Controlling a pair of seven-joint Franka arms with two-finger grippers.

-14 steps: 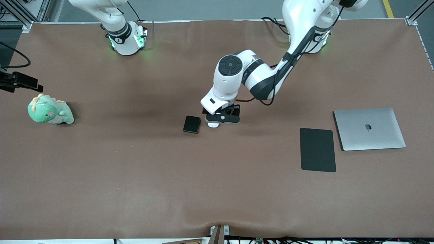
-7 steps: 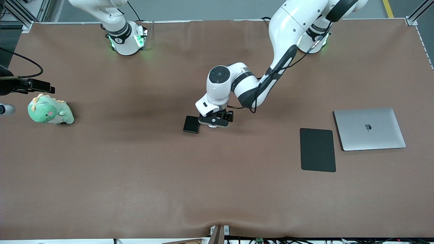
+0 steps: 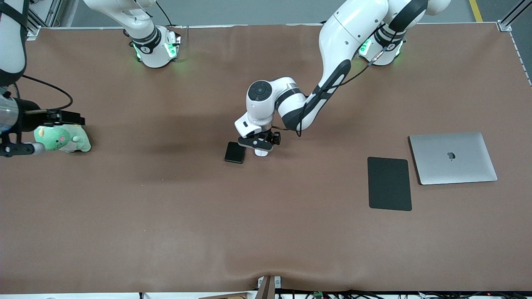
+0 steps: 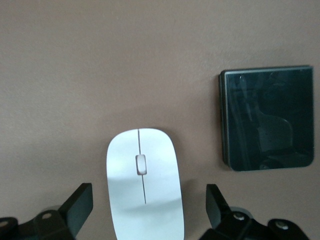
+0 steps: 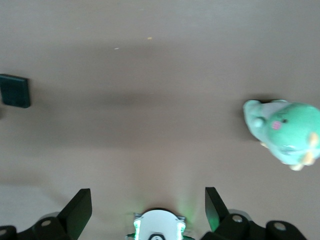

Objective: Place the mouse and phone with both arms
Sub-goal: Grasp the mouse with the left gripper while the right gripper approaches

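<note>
The white mouse (image 3: 261, 153) lies mid-table, beside the black phone (image 3: 235, 152), which is toward the right arm's end. My left gripper (image 3: 258, 144) hangs low over the mouse and hides most of it in the front view. In the left wrist view the left gripper (image 4: 147, 206) is open, its fingertips (image 4: 80, 202) on either side of the mouse (image 4: 144, 185) without touching it; the phone (image 4: 267, 117) lies apart. My right gripper (image 3: 18, 145) is up in the air at the right arm's end of the table, open and empty (image 5: 147, 207).
A green plush dinosaur (image 3: 62, 139) sits under the right gripper's edge and shows in the right wrist view (image 5: 285, 131). A flat black mouse pad (image 3: 389, 183) and a closed silver laptop (image 3: 453, 158) lie toward the left arm's end.
The left gripper has shifted toward the right arm's end and settled lower over the mouse. The right arm has swung farther into view over the dinosaur.
</note>
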